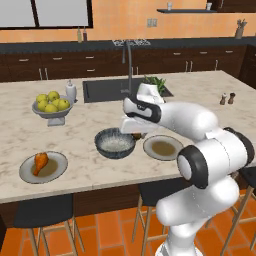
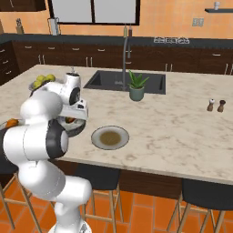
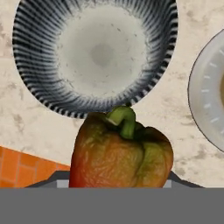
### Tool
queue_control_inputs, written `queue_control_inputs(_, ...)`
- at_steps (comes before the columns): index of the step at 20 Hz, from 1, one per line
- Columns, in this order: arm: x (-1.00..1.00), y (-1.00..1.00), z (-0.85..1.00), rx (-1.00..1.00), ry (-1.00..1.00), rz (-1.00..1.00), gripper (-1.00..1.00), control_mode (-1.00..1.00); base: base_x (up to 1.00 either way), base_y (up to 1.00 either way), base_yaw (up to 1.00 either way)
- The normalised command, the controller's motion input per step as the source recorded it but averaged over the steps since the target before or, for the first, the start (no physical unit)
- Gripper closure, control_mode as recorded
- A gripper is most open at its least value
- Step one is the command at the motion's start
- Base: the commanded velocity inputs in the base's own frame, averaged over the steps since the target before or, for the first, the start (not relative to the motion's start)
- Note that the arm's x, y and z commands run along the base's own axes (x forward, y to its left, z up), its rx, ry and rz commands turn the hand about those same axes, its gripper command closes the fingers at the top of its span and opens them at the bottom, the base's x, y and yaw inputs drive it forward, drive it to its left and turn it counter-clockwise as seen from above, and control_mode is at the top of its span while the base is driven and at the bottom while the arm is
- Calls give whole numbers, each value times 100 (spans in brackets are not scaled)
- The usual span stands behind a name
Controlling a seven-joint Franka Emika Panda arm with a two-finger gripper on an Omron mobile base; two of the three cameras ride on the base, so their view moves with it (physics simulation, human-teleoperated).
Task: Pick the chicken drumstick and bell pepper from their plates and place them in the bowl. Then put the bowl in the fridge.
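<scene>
- Bowl: round, deep, dark grey-blue with a striped outside and a pale speckled inside. It stands on the pale marble counter between the two plates and holds nothing yet.
- Plates: two round, flat, grey, with brownish centres. The far-side plate carries the drumstick and lies well apart from the bowl. The near-side plate is just beside the bowl and bare, so its load appears already lifted.
- Chicken drumstick: small, orange-brown, cooked, lying on its plate, untouched.
- Bell pepper: small, glossy, red shading to olive, with a green stem. It sits close under the hand camera, above the counter just beside the bowl's rim, not yet over the opening.
- Gripper: dark two-finger pincer, hanging between bowl and bare plate. The fingers show on both sides of the pepper; judged clamped on it, since the pepper hangs clear of the counter.
- Progress, as a judgement: early. Pepper lifted, not dropped. Left: pepper into bowl, drumstick into bowl, bowl to fridge.
</scene>
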Motion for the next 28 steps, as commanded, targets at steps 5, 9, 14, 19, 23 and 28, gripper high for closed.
queue_control_inputs(5,66,62,-22,-14,7,0,100,-100,0,0,0)
queue_control_inputs(9,55,26,-51,0,0,0,100,-100,0,0,0)
queue_control_inputs(14,32,6,-51,0,0,0,100,-100,0,0,0)
queue_control_inputs(19,25,3,-59,0,0,0,100,-100,0,0,0)
queue_control_inputs(23,28,8,-31,0,0,0,-100,-100,0,0,0)
queue_control_inputs(28,19,1,-5,0,0,0,-100,-100,0,0,0)
